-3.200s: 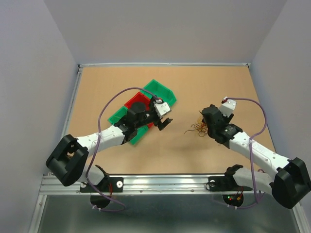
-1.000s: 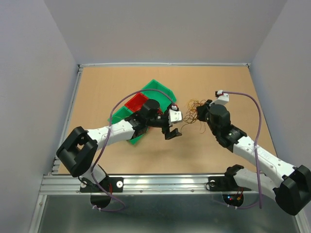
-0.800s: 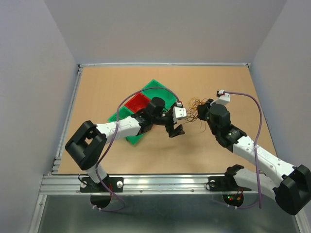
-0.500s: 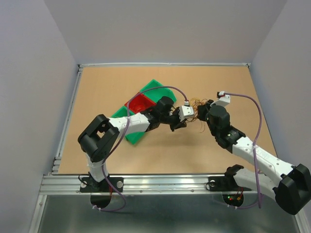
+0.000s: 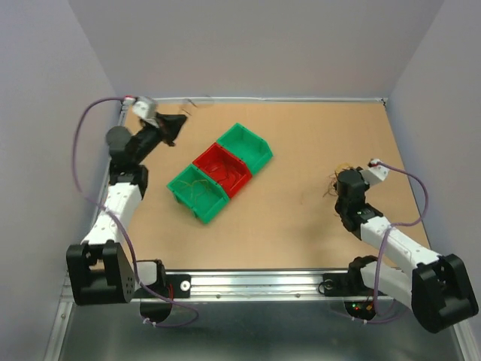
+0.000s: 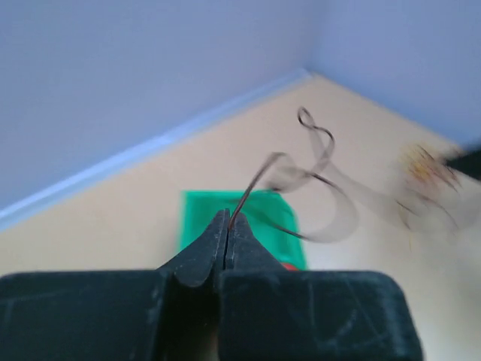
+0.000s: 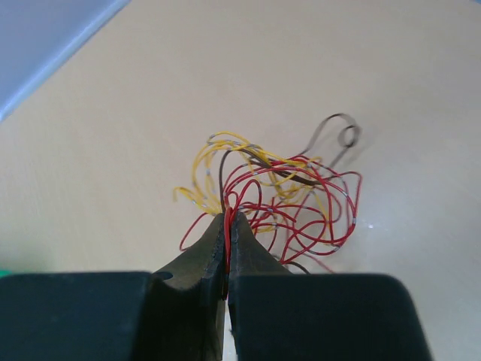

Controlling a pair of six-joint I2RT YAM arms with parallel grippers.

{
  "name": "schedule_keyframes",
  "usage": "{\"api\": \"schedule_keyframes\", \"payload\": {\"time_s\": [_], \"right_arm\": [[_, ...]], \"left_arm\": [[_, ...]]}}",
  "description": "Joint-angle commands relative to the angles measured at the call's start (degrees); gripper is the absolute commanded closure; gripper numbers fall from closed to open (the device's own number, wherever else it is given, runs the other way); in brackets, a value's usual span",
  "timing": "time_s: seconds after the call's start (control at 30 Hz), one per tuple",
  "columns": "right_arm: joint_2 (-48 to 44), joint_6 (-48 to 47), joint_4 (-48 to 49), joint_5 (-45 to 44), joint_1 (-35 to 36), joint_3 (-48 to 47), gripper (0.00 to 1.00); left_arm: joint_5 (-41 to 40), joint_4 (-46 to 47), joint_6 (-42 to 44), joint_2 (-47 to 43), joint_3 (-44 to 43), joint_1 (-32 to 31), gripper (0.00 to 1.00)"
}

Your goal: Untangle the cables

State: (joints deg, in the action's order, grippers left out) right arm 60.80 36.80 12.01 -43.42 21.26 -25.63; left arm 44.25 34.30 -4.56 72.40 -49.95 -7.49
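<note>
Left end effector (image 6: 227,216) pinches one dark strand (image 6: 252,184) near far-left corner (image 5: 124,103). Right end effector (image 7: 228,218) pinches the clump (image 7: 301,195) (red, yellow, brown), well right of bins (image 5: 255,154).

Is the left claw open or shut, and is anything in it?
Shut. The left claw has its fingers pressed together, and one thin dark cable sticks out between their tips.
</note>
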Motion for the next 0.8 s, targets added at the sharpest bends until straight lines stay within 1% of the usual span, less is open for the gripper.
{"api": "schedule_keyframes", "payload": {"time_s": [0.0, 0.03, 0.07, 0.1, 0.13, 0.17, 0.2, 0.23, 0.27, 0.3, 0.33, 0.37, 0.4, 0.43, 0.47, 0.5, 0.53, 0.57, 0.6, 0.63, 0.67, 0.7, 0.77], "right_arm": [[-10.39, 6.35, 3.02, -7.71, -3.68, 5.74, 0.99], [-12.78, 7.66, 2.67, -8.86, -3.76, 6.72, 0.99], [-15.07, 8.29, 2.32, -9.49, -3.77, 7.86, 0.99], [-17.79, 8.47, 1.97, -10.27, -3.77, 8.74, 1.0], [-19.99, 8.38, 1.88, -10.2, -3.85, 9.62, 0.99], [-23.58, 7.16, 1.88, -9.5, -3.85, 10.68, 1.0], [-24.66, 6.11, 1.88, -8.45, -3.77, 10.86, 1.0], [-25.28, 4.7, 1.88, -4.43, -3.85, 10.6, 0.99], [-25.29, 1.82, 1.88, -2.04, -3.85, 9.64, 0.99], [-24.94, 0.22, 1.79, 0.76, -3.85, 8.85, 0.99], [-23.98, -0.93, 1.79, 5.75, -3.85, 8.06, 0.97], [-23.19, -2.59, 1.79, 8.32, -3.85, 7.44, 0.94], [-21.0, -3.3, 1.79, 10.53, -3.85, 6.04, 0.87], [-19.85, -4.18, 1.79, 14.29, -3.85, 5.33, 0.81], [-18.79, -4.45, 1.79, 16.07, -3.85, 4.63, 0.75], [-16.35, -4.71, 1.7, 17.39, -3.85, 3.4, 0.64], [-15.37, -5.06, 1.7, 19.75, -3.85, 2.78, 0.58], [-14.31, -5.33, 1.7, 20.73, -3.85, 2.43, 0.49], [-13.52, -5.33, 1.7, 21.44, -3.85, 2.08, 0.4], [-12.29, -5.77, 1.79, 23.45, -3.85, 1.55, 0.35], [-11.84, -6.03, 1.88, 24.25, -3.85, 1.37, 0.31], [-11.58, -6.12, 2.05, 24.87, -3.85, 1.2, 0.25], [-11.14, -6.82, 2.75, 26.54, -3.85, 1.28, 0.21]], "left_arm": [[-0.89, 20.17, -24.87, -7.09, 6.88, 15.7, 1.0], [-5.36, 20.8, -25.06, -9.19, 8.98, 16.88, 1.0], [-7.92, 20.72, -24.63, -10.16, 9.87, 17.67, 1.0], [-10.21, 21.15, -24.19, -11.04, 10.66, 18.03, 1.0], [-10.76, 22.02, -23.57, -11.84, 11.36, 18.03, 1.0], [-9.28, 23.43, -23.57, -12.45, 12.24, 17.77, 1.0], [-7.35, 25.35, -23.57, -12.29, 12.34, 17.33, 1.0], [-3.86, 25.72, -23.22, -12.02, 11.99, 15.94, 1.0], [-2.34, 25.72, -22.26, -11.5, 11.03, 14.97, 1.0], [-1.28, 25.29, -21.21, -11.32, 10.5, 13.91, 1.0], [0.03, 22.24, -17.37, -11.14, 9.71, 11.03, 1.0], [0.22, 19.86, -15.07, -10.79, 8.05, 9.52, 1.0], [0.05, 17.31, -12.26, -10.44, 6.99, 7.68, 1.0], [-0.39, 11.81, -7.36, -9.48, 4.71, 3.92, 1.0], [-0.39, 9.23, -4.96, -8.78, 3.65, 2.06, 1.0], [-0.48, 5.03, -3.37, -8.16, 2.77, 0.64, 1.0], [-1.26, 2.55, 0.48, -6.67, 1.63, -0.67, 1.0], [-1.79, 0.17, 2.17, -5.88, -0.65, -3.21, 1.0], [-2.23, -1.94, 3.49, -5.08, -1.63, -4.02, 1.0], [-3.63, -5.44, 4.2, -4.38, -2.42, -4.98, 1.0], [-4.25, -6.96, 6.9, -2.89, -4.08, -5.52, 1.0], [-4.61, -8.01, 7.54, -2.18, -4.71, -6.22, 1.0], [-5.22, -9.87, 7.9, -0.86, -5.85, -6.4, 1.0]]}}
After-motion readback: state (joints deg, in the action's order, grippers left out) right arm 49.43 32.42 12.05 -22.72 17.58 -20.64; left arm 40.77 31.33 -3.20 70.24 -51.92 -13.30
